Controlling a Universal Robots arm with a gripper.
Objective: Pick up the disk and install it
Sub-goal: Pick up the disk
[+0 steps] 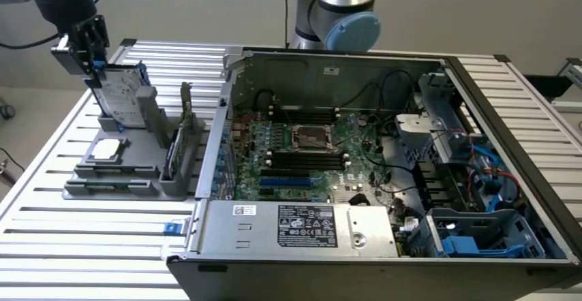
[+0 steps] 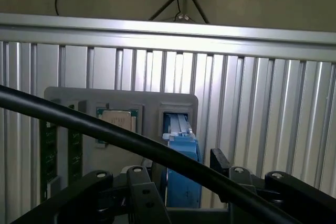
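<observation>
Now, tabletop [image 1: 82, 246]: closest to you in the exterior view, bare ribbed aluminium slats running under everything else.
Silver labelled box [image 1: 300, 225]: it sits at the near edge of the open computer case [image 1: 345, 76], lying flat with its label up.
Blue bay [image 1: 473, 246]: you find it in the near corner of the case, on the exterior view's right, with blue cables just behind it.
Motherboard [image 1: 300, 158]: it lies on the case floor beyond the silver box, with the square socket near its middle.
Grey holder [image 1: 136, 175]: it stands on the tabletop just beside the case, on the exterior view's left.
Chip [image 1: 108, 149]: small, square and silver, lying flat in a recess of the holder, nearer to you than the disk.
Green boards [image 1: 185, 127]: standing on edge in the holder's slots on the side nearest you; they look like memory sticks, though you cannot be sure from this view.
Disk [image 1: 125, 97]: upright in the holder's far slot, label face toward you, its blue carrier edge up in the wrist view. It has not been lifted out.
Gripper [image 1: 95, 73]: it hangs right over the disk's top edge with its jaws spread wide. In the wrist view its fingers [image 2: 140, 192] stand on either side of the blue carrier, seemingly with a gap on each side; nothing is gripped.
Black cable [image 2: 105, 128]: it crosses the wrist view in front of the disk and hides part of it.
Arm base [image 1: 341, 15]: farthest from you, rising behind the case's back wall.
</observation>
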